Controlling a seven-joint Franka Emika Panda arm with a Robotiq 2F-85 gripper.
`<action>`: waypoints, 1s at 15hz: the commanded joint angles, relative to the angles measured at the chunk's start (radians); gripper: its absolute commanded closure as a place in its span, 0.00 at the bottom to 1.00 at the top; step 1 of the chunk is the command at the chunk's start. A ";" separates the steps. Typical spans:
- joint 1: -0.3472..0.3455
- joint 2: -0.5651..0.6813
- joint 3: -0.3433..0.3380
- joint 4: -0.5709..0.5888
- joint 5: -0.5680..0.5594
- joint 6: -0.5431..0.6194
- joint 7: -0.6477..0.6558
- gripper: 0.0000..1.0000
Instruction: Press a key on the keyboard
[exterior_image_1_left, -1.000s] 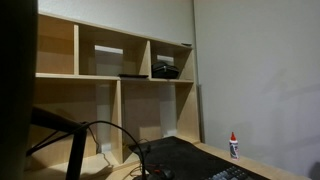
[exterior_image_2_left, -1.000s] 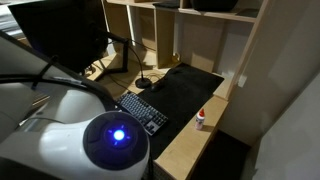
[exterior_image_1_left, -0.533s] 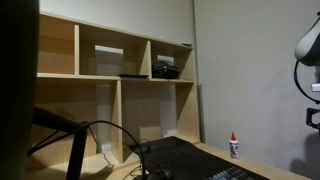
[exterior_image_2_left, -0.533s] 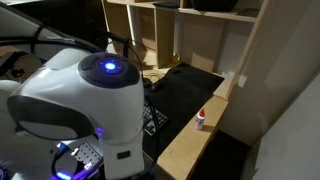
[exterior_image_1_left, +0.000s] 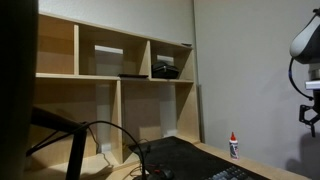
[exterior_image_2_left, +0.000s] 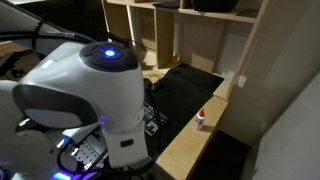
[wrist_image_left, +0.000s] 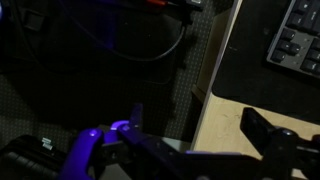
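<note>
The black keyboard lies on a dark desk mat and shows at the top right of the wrist view. In an exterior view only a strip of it shows beside the white arm, which hides the rest. Its near edge shows low in an exterior view. My gripper is open and empty, above the pale wooden desk edge, well short of the keyboard. Part of the arm shows at the right edge of an exterior view.
A small white glue bottle with a red cap stands on the desk beside the black mat. Wooden shelves hold black boxy devices. Cables and a dark monitor stand are nearby.
The arm has swung up into both exterior views, covering most of the keyboard in one and appearing at the right edge of the other. Nothing on the desk has moved.
</note>
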 joint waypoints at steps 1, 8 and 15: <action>0.068 0.067 0.081 0.001 0.049 0.069 0.012 0.00; 0.153 0.088 0.097 0.001 0.078 0.057 0.064 0.00; 0.225 0.320 0.125 -0.006 0.096 0.295 0.182 0.00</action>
